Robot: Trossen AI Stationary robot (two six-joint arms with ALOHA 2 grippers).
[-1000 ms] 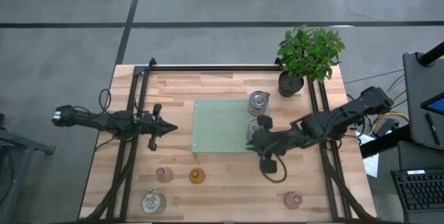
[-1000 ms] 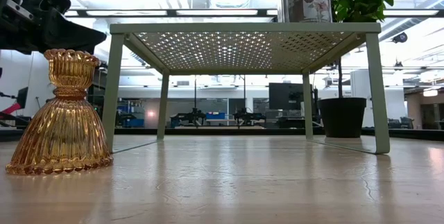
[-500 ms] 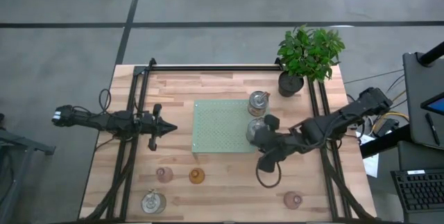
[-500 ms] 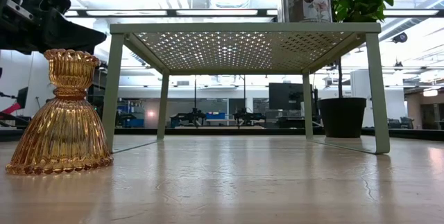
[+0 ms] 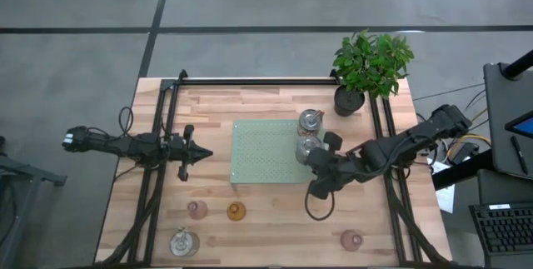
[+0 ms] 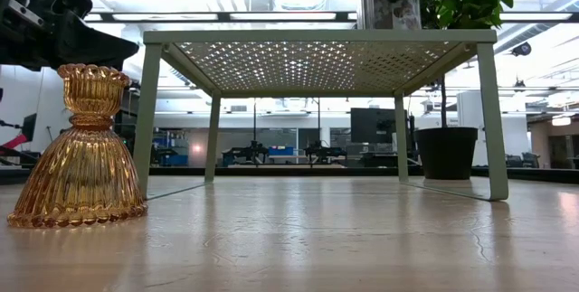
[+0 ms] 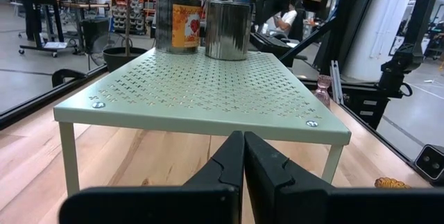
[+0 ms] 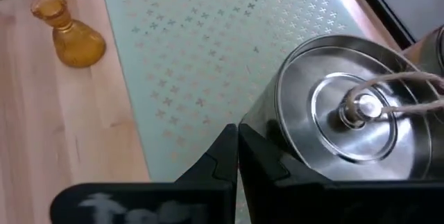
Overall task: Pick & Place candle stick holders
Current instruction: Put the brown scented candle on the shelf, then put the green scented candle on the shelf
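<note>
Two silvery holders [image 5: 310,134] at green tray's [image 5: 262,156] right edge | right gripper [image 5: 314,156] jaws closed, empty, beside them | left gripper [image 5: 205,154] jaws closed, empty

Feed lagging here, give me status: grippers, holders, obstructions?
Right gripper shut, empty, beside silver holder on green tray. Left gripper shut, parked. Amber holder on table, unobstructed.

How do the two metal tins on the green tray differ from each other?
The labelled tin carries an orange picture label; the plain tin is bare silver metal. The labelled tin stands nearer the potted plant, the plain tin nearer the right hand. Both stand upright on the green tray, side by side.
</note>
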